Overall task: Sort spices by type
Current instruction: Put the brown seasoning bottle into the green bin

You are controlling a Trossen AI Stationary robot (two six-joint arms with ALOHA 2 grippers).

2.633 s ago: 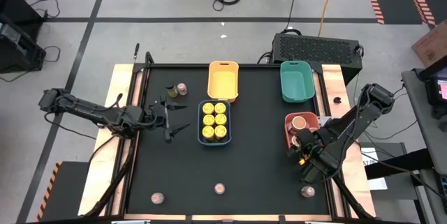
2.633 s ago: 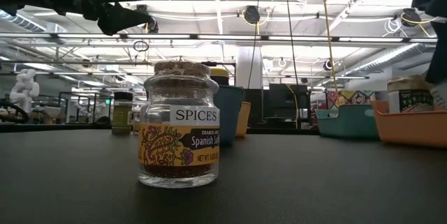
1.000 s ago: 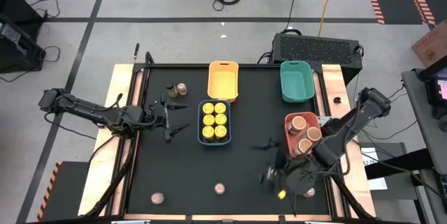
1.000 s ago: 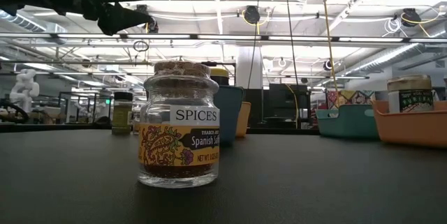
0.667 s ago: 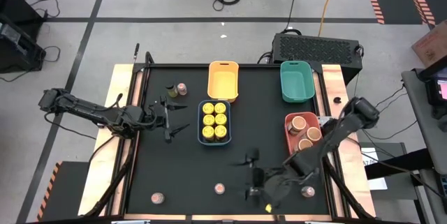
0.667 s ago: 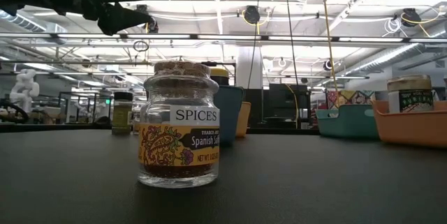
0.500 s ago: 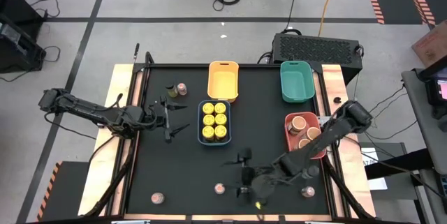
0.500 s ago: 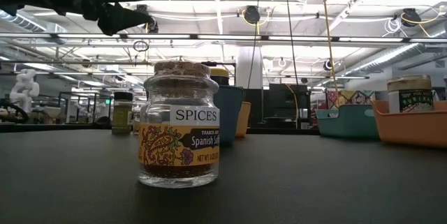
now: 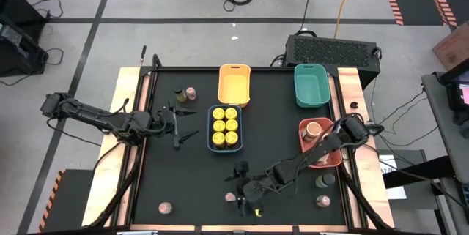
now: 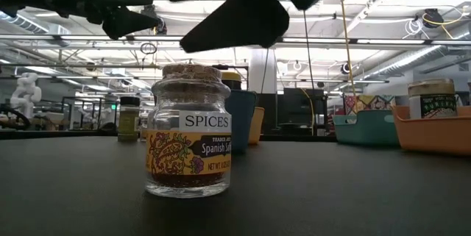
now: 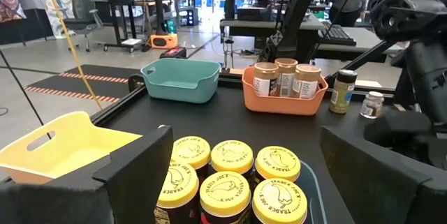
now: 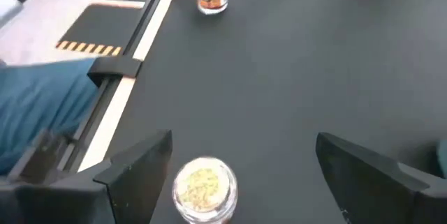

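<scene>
My right gripper (image 9: 239, 185) is open and hangs low over a small glass jar with a pale cork-like lid (image 9: 230, 197) near the table's near edge. In the right wrist view the jar (image 12: 204, 185) stands upright close to one of the open fingers (image 12: 140, 165), untouched. In the low view the gripper's dark shape (image 10: 235, 4) is just above that jar (image 10: 190, 133). My left gripper (image 9: 179, 125) waits open at the table's left, facing the blue tray (image 9: 212, 110) of yellow-lidded jars (image 11: 230, 182).
The red tray (image 9: 303, 125) holds three peach-topped tubs (image 11: 281, 77). The yellow tray (image 9: 234, 83) and the teal tray (image 9: 311, 83) stand at the far edge. Loose jars stand far left (image 9: 185, 93), near left (image 9: 163, 207) and near right (image 9: 323, 191).
My right arm has swept along the near side toward the table's left, from in front of the red tray to above the cork-lidded jar, its fingers staying open. It now fills the top of the low view. No loose jar in plain view has moved.
</scene>
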